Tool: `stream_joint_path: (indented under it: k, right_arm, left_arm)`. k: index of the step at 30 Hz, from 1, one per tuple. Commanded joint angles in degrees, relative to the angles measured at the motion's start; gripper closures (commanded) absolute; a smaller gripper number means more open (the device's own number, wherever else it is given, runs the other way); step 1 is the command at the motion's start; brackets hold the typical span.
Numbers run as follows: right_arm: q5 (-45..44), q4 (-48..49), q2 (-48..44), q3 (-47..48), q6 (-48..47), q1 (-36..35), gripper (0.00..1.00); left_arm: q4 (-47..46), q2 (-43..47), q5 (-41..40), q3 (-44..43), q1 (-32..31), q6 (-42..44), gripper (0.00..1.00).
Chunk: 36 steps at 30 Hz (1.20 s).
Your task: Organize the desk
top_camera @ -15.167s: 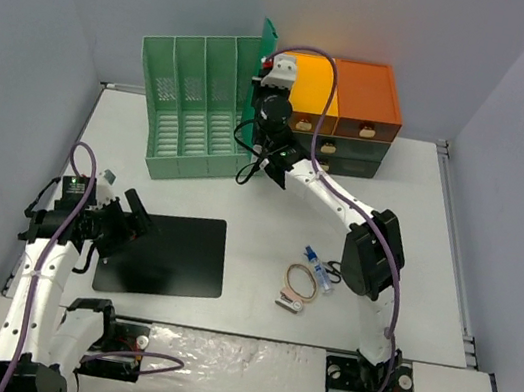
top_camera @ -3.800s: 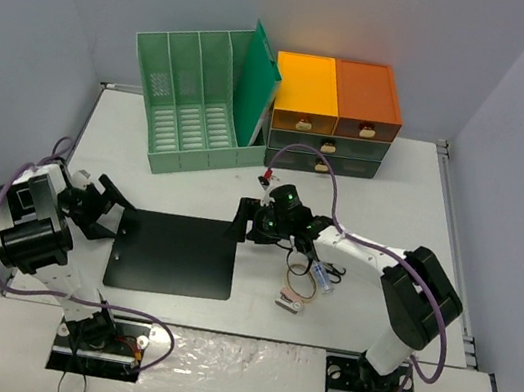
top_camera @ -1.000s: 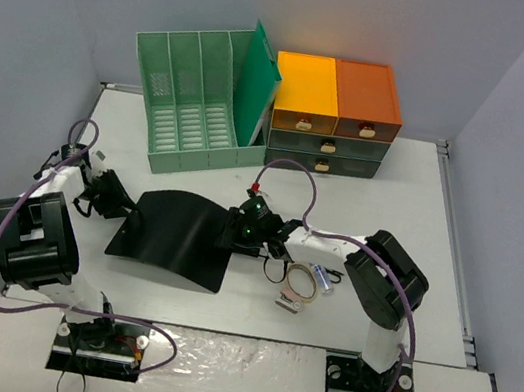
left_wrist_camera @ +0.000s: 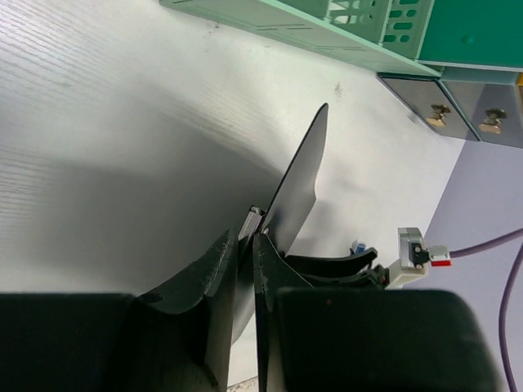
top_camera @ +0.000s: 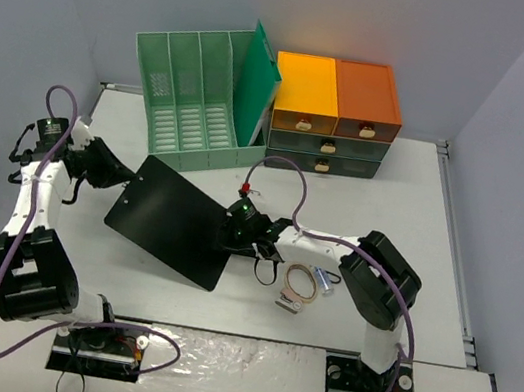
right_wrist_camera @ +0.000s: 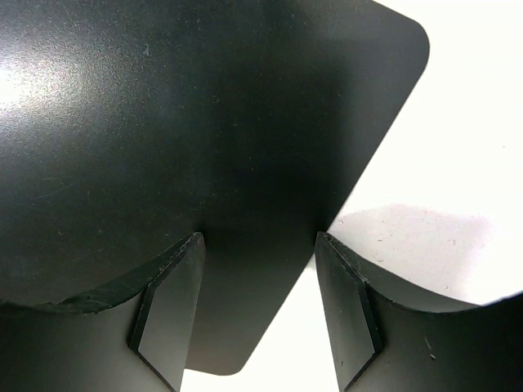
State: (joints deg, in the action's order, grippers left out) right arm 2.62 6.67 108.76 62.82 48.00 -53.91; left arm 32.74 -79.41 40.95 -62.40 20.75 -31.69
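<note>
A thin black sheet [top_camera: 171, 221] stands tilted over the left half of the desk [top_camera: 393, 199]. Its left edge is raised and its right corner is low. My left gripper [top_camera: 120, 181] is shut on that raised left edge. In the left wrist view the sheet [left_wrist_camera: 298, 180] runs edge-on out from between the closed fingers of the left gripper [left_wrist_camera: 245, 238]. My right gripper [top_camera: 227, 236] is at the sheet's right side. It stands open, and the dark sheet [right_wrist_camera: 204, 122] fills the view beyond the right gripper [right_wrist_camera: 257, 238], whose fingers grip nothing.
A mint-green file rack [top_camera: 191, 107] with a green folder [top_camera: 257, 78] stands at the back. An orange-and-grey drawer unit [top_camera: 336, 108] stands beside it. A tape ring [top_camera: 301, 282], a blue-capped item [top_camera: 325, 280] and a small clip [top_camera: 290, 305] lie right of the sheet.
The left gripper has closed on the sheet's left edge and risen toward the back left. The sheet, bowed a second ago, is now straight and tilted. The right gripper shifted slightly left.
</note>
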Motion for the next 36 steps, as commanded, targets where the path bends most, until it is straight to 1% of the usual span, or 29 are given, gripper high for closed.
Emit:
stream_joint_path:
  k: [1,11,13,20,25,31,36]
  right_arm:
    - [1.5,-5.2,7.5,-1.9,1.2,-3.4,0.46]
    - [-0.5,-6.5,7.3,0.0,1.6,-4.7,0.46]
    - [-0.8,-8.5,7.0,0.2,1.6,-4.9,0.46]
    - [-1.9,-9.6,6.5,0.7,1.7,-5.2,0.45]
    - [-2.3,-9.6,6.6,0.9,1.9,-5.4,0.45]
    - [-2.4,-9.6,6.6,1.1,1.9,-5.6,0.44]
    - [-2.4,-9.8,6.5,1.4,1.8,-5.6,0.44]
  left_arm:
    - [8.5,3.0,9.9,-0.7,-2.0,-2.8,1.0]
    - [8.3,6.3,10.3,0.4,-2.6,-4.7,1.0]
    - [8.3,6.7,10.3,0.3,-2.9,-5.0,1.0]
    - [9.8,7.6,9.2,0.0,-3.7,-4.4,1.0]
    - [11.9,6.9,6.9,0.2,-4.8,-2.2,1.0]
    - [11.3,4.9,6.6,2.8,-5.2,-1.1,1.0]
    - [11.6,3.4,4.8,4.2,-5.3,0.3,1.0]
